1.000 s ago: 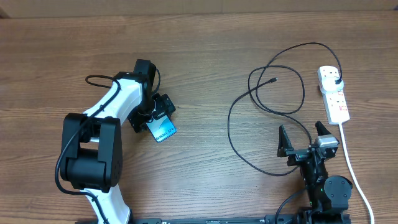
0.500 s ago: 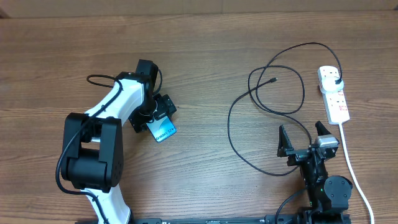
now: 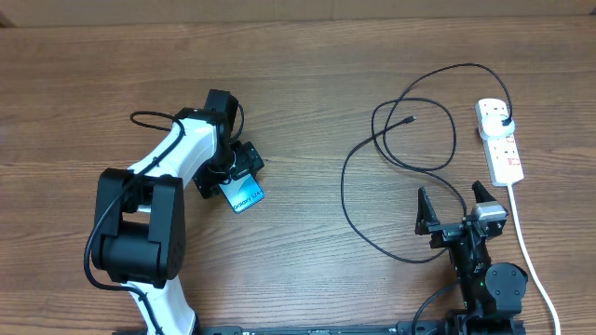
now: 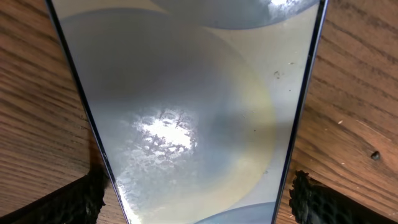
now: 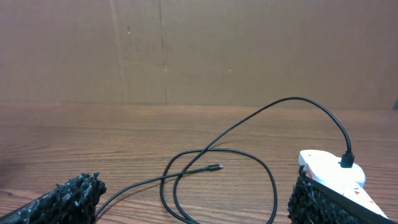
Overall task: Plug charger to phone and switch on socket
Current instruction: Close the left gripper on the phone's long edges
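Observation:
The phone point(image 3: 248, 196) lies flat on the table at centre left, light-blue screen up. My left gripper point(image 3: 232, 176) stands open over it, one finger on each long side. In the left wrist view the phone point(image 4: 186, 106) fills the frame between the black fingertips point(image 4: 74, 200); bare wood shows between its right edge and the right finger. The charger point(image 3: 400, 149) lies in loose black loops at the right, its connector tip point(image 3: 411, 119) free and its plug point(image 3: 504, 123) in the socket point(image 3: 503, 149). My right gripper point(image 3: 455, 207) stands open near the table's front edge with nothing between its fingers, the cable loops point(image 5: 217, 168) ahead of it.
The socket's white cord point(image 3: 529, 256) runs down the right side past my right arm to the table's front edge. In the right wrist view the socket point(image 5: 329, 167) sits just ahead of the right finger point(image 5: 320, 202). A brown wall point(image 5: 186, 50) stands behind the table.

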Robot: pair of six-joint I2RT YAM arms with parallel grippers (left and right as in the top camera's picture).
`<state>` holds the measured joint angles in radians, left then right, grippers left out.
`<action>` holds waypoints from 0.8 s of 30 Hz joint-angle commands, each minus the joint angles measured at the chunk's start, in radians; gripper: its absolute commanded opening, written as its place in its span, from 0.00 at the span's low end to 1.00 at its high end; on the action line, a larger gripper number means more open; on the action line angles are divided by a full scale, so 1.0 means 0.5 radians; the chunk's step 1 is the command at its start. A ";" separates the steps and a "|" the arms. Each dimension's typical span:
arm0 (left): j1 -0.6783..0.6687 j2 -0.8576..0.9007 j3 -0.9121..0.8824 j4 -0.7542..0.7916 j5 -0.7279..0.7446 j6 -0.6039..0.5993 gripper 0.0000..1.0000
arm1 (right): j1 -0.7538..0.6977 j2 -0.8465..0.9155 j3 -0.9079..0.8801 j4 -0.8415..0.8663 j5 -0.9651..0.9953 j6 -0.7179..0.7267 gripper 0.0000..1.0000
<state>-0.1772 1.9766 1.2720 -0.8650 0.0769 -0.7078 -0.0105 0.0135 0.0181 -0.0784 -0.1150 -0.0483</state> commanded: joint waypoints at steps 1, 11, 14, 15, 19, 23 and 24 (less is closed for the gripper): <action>0.043 0.182 -0.115 0.056 -0.103 -0.005 1.00 | 0.008 -0.021 -0.021 0.009 0.019 -0.004 1.00; 0.043 0.182 -0.115 0.062 -0.102 -0.004 0.86 | 0.008 -0.021 -0.021 0.009 0.019 -0.004 1.00; 0.043 0.182 -0.115 0.085 -0.102 0.034 0.86 | 0.008 -0.021 -0.021 0.009 0.019 -0.005 1.00; 0.043 0.182 -0.115 0.097 -0.102 0.062 0.86 | 0.008 -0.021 -0.021 0.009 0.019 -0.004 1.00; 0.043 0.182 -0.115 0.121 -0.107 0.156 0.87 | 0.008 -0.021 -0.021 0.009 0.019 -0.004 1.00; 0.043 0.182 -0.115 0.134 -0.124 0.161 0.95 | 0.008 -0.021 -0.021 0.009 0.019 -0.005 1.00; 0.043 0.182 -0.115 0.140 -0.124 0.161 0.96 | 0.008 -0.021 -0.021 0.009 0.019 -0.005 1.00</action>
<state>-0.1753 1.9762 1.2648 -0.8371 0.0238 -0.6765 -0.0105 0.0139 0.0181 -0.0788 -0.1150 -0.0486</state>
